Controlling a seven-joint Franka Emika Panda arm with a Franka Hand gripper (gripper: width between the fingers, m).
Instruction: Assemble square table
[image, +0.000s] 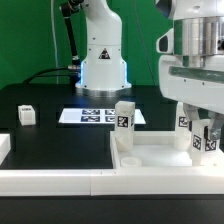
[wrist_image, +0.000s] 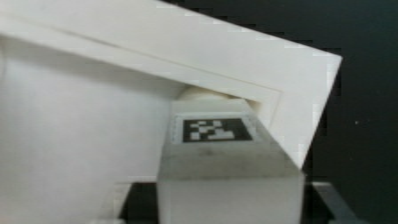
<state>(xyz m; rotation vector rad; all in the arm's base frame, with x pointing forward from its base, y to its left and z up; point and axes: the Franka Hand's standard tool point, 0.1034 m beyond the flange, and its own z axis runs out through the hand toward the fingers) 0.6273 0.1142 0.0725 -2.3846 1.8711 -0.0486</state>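
You are looking at a black table in front of a green backdrop, with the arm's white base standing at the far edge. The marker board lies flat on the black surface just in front of that base. Long white border rails run along the near edge.

The square tabletop, a white tray with a raised rim, sits toward the exterior view's right, close to the near rail. 1 tagged white leg stands upright at the top's far corner toward the exterior view's left. Another leg stands at the far side of the top, partly hidden behind the gripper. A small white tagged block rests alone on the table, well apart, toward the exterior view's left.

The gripper hangs over the top's near corner on the exterior view's right, and its fingers are closed on a third leg, tag facing the camera, which stands upright inside the tray.

In the wrist view you see that leg from above, its tag visible, its far end tucked into the corner of the rim.
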